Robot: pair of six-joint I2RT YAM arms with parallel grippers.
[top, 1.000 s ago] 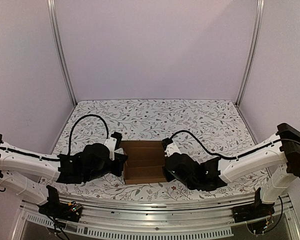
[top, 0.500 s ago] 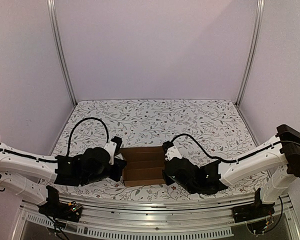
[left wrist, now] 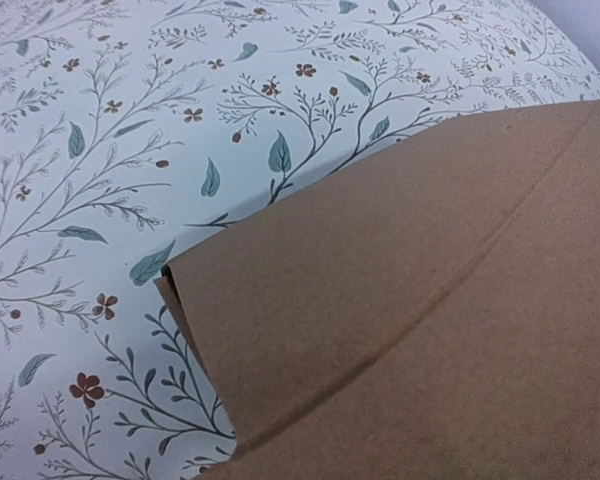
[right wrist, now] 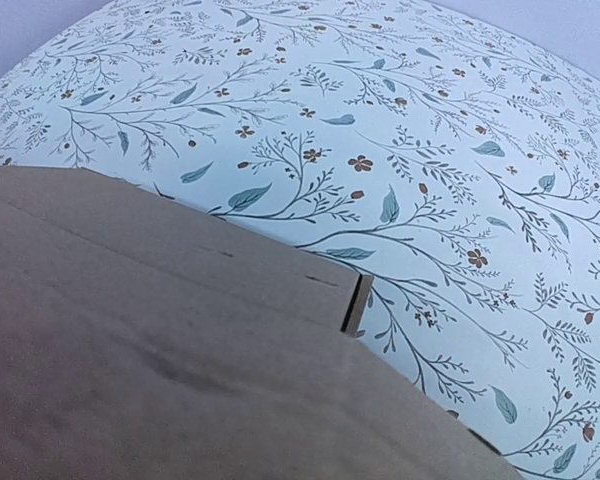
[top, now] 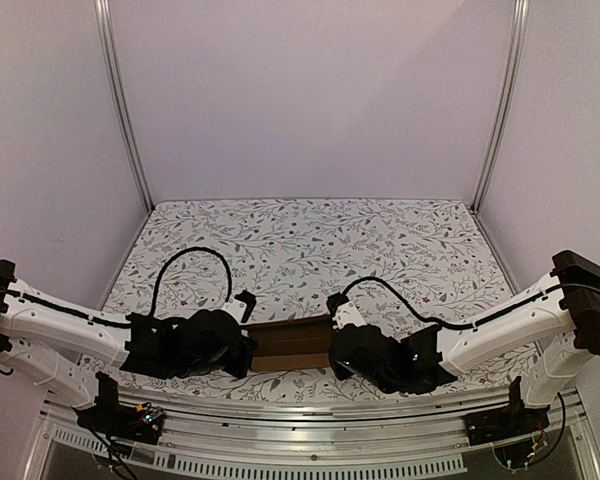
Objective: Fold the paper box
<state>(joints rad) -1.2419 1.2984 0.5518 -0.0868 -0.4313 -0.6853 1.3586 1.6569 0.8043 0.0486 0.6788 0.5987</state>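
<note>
Cardboard box [top: 292, 343] is lying on the flowered table [top: 310, 240] near its front edge, between the two arms. At its left end the left gripper [top: 244, 345] is meeting it, and at its right end the right gripper [top: 334, 350]. Both are keeping their jaws pressed together; whether either is pinching cardboard I cannot tell. Both wrist views are showing creased brown panels close up, the fingers out of sight.

Plain brown paper box [top: 292, 345] on a white, leafy floral-printed tablecloth [top: 310, 235].
</note>
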